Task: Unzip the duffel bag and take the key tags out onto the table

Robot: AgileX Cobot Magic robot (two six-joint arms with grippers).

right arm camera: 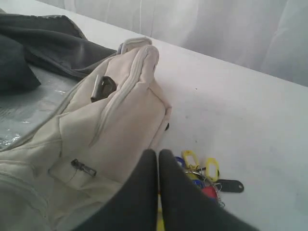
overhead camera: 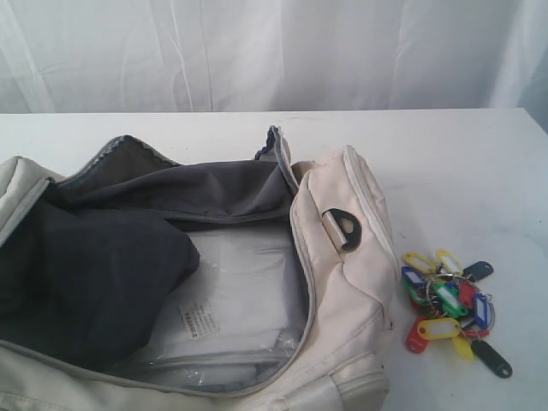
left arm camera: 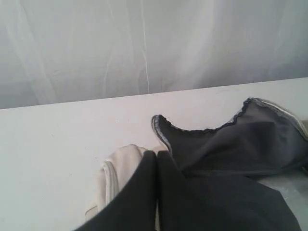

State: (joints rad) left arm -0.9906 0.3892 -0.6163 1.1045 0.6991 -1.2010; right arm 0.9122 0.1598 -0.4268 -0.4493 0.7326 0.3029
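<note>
The key tags (right arm camera: 204,174) lie in a loose bunch on the table (right arm camera: 250,110), just past the tips of the right gripper (right arm camera: 158,153). Its dark fingers are pressed together with nothing between them, and it hangs over the cream end of the duffel bag (right arm camera: 120,110). The left gripper (left arm camera: 157,155) is nearly closed, poised above the bag's other end by the dark lining (left arm camera: 231,144). The bag gapes unzipped, and the tags rest just beside it. Neither arm shows in the exterior view.

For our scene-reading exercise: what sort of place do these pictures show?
Likely a staged lab bench: a white table, a white curtain behind it, and a duffel bag with key tags laid beside it.
</note>
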